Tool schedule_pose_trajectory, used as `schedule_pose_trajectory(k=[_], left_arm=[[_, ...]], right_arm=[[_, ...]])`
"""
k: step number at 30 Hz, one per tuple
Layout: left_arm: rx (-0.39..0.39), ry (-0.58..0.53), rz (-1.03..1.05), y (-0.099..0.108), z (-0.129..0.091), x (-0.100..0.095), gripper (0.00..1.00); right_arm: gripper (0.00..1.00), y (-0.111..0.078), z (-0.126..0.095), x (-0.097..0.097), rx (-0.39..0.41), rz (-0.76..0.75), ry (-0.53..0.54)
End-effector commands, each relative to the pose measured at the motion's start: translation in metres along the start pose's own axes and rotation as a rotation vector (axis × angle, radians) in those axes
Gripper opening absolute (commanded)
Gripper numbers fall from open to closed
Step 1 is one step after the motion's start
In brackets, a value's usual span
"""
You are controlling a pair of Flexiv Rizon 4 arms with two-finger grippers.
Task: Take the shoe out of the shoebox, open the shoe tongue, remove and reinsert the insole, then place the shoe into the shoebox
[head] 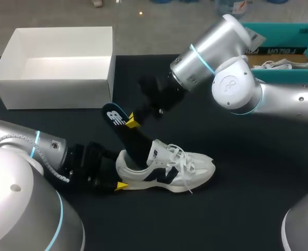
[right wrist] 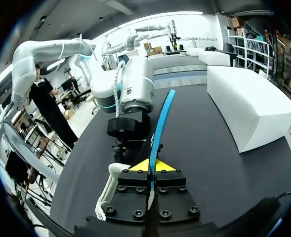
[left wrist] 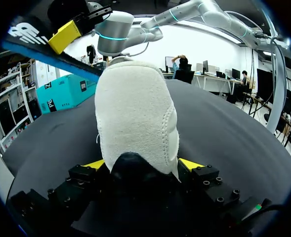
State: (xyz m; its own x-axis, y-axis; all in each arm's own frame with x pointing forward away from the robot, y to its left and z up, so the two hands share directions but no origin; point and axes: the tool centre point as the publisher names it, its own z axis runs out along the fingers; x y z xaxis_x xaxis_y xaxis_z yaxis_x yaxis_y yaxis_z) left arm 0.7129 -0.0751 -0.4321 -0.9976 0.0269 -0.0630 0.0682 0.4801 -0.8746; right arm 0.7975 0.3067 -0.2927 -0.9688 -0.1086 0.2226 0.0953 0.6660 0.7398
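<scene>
Nearby sits the shoebox — left end effector grips shoe, right end effector insole.

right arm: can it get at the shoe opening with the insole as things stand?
Probably yes. The right gripper is shut on the insole, whose lower end sits in the opening of the shoe. The left gripper clamps the heel from behind, clear of the opening.
</scene>
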Motion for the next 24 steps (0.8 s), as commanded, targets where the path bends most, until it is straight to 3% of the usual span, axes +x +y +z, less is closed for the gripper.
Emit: schedule_pose_trajectory(k=[1,17,24], left_arm=[[-0.002,0.001,0.000,0.005,0.005,0.002,0.00],[-0.002,0.001,0.000,0.005,0.005,0.002,0.00],[-0.002,0.001,0.000,0.005,0.005,0.002,0.00]], right_arm=[[0.00,0.011,0.007,-0.011,0.011,-0.001,0.008],[0.00,0.062,-0.012,-0.031,-0.007,-0.112,-0.074],[0.00,0.089,-0.038,-0.031,-0.048,-0.188,-0.182]])
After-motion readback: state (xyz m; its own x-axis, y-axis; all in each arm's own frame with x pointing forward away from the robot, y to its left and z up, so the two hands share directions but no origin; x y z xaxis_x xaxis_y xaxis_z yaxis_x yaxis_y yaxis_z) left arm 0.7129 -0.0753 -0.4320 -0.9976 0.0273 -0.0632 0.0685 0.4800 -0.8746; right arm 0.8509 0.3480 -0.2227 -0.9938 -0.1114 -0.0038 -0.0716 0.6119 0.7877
